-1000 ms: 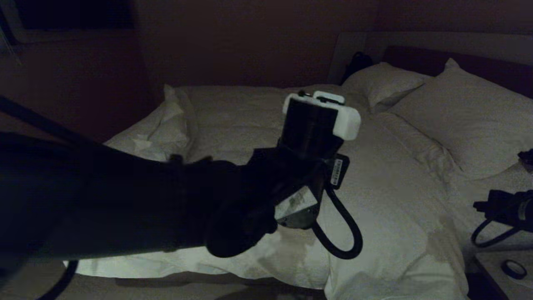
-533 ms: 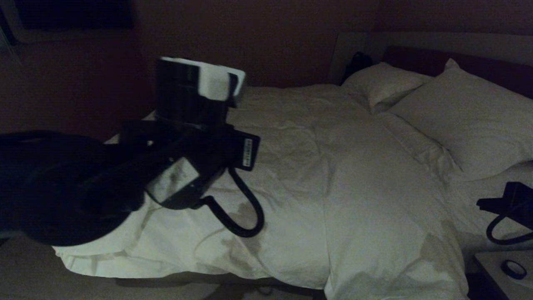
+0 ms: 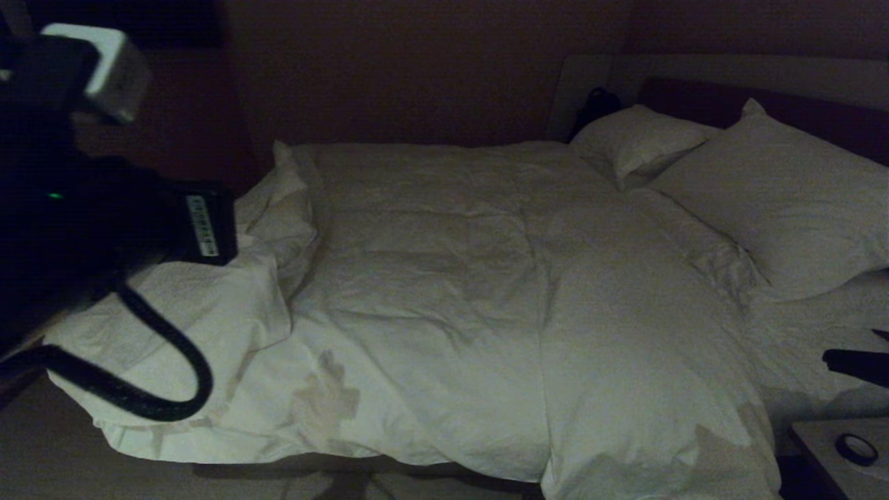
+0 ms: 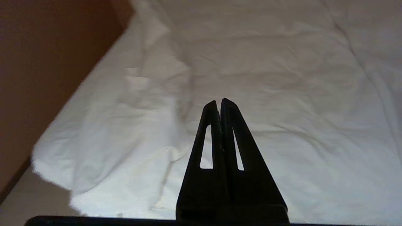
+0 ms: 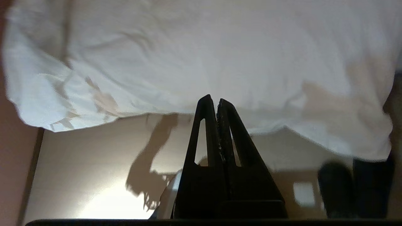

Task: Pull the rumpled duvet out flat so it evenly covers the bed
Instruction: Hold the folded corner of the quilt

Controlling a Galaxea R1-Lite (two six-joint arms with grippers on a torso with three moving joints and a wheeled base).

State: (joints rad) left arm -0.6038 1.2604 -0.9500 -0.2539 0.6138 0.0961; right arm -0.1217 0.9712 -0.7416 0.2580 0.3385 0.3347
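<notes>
The white, creased duvet [image 3: 451,298] lies spread over the bed [image 3: 694,94], its near edge hanging over the side. Its corner at the left end is bunched into folds [image 3: 271,215]. My left arm [image 3: 83,208] is raised at the far left of the head view. The left gripper [image 4: 219,102] is shut with nothing in it and hovers above the duvet [image 4: 267,78]. Only a dark bit of the right arm [image 3: 858,364] shows at the right edge. The right gripper [image 5: 213,99] is shut and empty, over the duvet's hanging edge [image 5: 188,62] and the floor.
Two white pillows [image 3: 639,139] [image 3: 785,194] lie against the dark headboard. A dark object [image 3: 594,104] stands behind the far pillow. A nightstand [image 3: 826,437] with a roll of tape [image 3: 856,448] is at the lower right. A reddish wall [image 4: 47,62] runs past the bed's left end.
My left arm has swung from over the middle of the bed to the far left and upward, uncovering the duvet. The right arm has drawn back toward the right edge.
</notes>
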